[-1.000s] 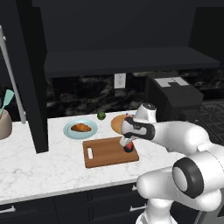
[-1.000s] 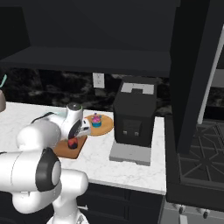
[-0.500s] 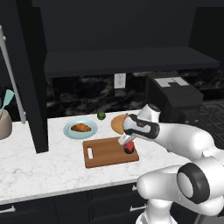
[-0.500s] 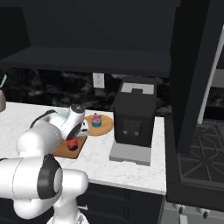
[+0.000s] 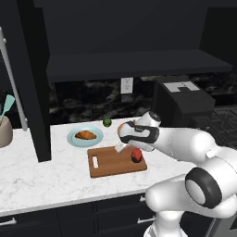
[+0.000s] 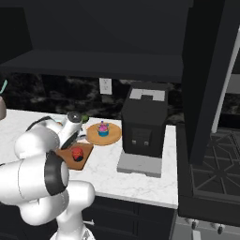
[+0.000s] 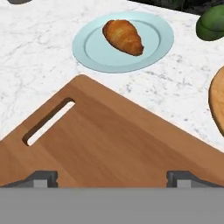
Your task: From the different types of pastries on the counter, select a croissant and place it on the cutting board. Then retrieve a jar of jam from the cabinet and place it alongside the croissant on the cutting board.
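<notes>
The croissant (image 5: 85, 135) (image 7: 123, 36) lies on a light blue plate (image 5: 74, 139) (image 7: 94, 52) on the counter (image 5: 41, 178), behind the cutting board (image 5: 111, 163) (image 7: 109, 140). The red jar of jam (image 5: 136, 154) (image 6: 77, 153) stands upright on the board's right end. My gripper (image 5: 121, 147) (image 7: 111, 179) hovers just left of the jar, over the board's back edge. It is open, with nothing between its fingertips (image 7: 41, 178), and it looks toward the croissant. The cupcake (image 6: 102, 129) sits on a round wooden plate (image 6: 112, 137). The black cabinet shelf (image 5: 139, 65) runs above.
A green fruit (image 5: 107, 122) (image 7: 212, 24) lies behind the plates near the wall. A black coffee machine (image 5: 183, 99) (image 6: 143, 124) stands right of the board. A utensil holder (image 5: 3, 132) is at the far left, and a black vertical panel (image 5: 39, 92) stands left of the blue plate.
The fingers have spread wider and let go of the jar, which stays on the board. The hand has lifted and drawn back to the left of it.
</notes>
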Motion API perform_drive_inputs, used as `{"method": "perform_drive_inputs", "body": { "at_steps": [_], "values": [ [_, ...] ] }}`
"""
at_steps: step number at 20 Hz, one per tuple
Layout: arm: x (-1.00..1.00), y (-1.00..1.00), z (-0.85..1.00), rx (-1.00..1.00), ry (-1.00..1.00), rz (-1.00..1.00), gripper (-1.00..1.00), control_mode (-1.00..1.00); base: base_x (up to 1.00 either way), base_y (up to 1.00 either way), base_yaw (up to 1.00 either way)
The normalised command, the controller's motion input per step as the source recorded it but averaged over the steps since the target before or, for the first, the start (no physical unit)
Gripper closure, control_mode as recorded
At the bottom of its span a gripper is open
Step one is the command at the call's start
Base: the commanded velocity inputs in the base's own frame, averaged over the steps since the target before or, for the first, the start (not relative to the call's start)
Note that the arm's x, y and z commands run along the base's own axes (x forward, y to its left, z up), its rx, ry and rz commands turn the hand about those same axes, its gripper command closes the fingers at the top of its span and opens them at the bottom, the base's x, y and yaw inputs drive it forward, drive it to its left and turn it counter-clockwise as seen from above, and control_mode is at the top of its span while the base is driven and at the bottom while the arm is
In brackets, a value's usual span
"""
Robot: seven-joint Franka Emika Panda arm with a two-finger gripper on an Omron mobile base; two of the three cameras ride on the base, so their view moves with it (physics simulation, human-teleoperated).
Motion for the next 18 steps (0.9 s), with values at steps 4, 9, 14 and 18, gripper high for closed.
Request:
{"method": "perform_drive_inputs", "body": {
  "at_steps": [4, 9, 14, 18],
  "values": [
    [-0.28, 0.51, 0.00, -0.12, -0.36, 0.08, -1.00, -1.00, 0.00, 0.00, 0.00],
    [0.09, 0.61, 0.24, -0.06, -0.22, 0.05, -1.00, -1.00, 0.00, 0.00, 0.00],
    [0.10, 0.16, 0.11, -0.11, -0.24, 0.29, -1.00, -1.00, 0.00, 0.00, 0.00],
    [-0.01, 0.11, 0.07, -0.03, -0.09, 0.25, -1.00, -1.00, 0.00, 0.00, 0.00]
  ]
}}
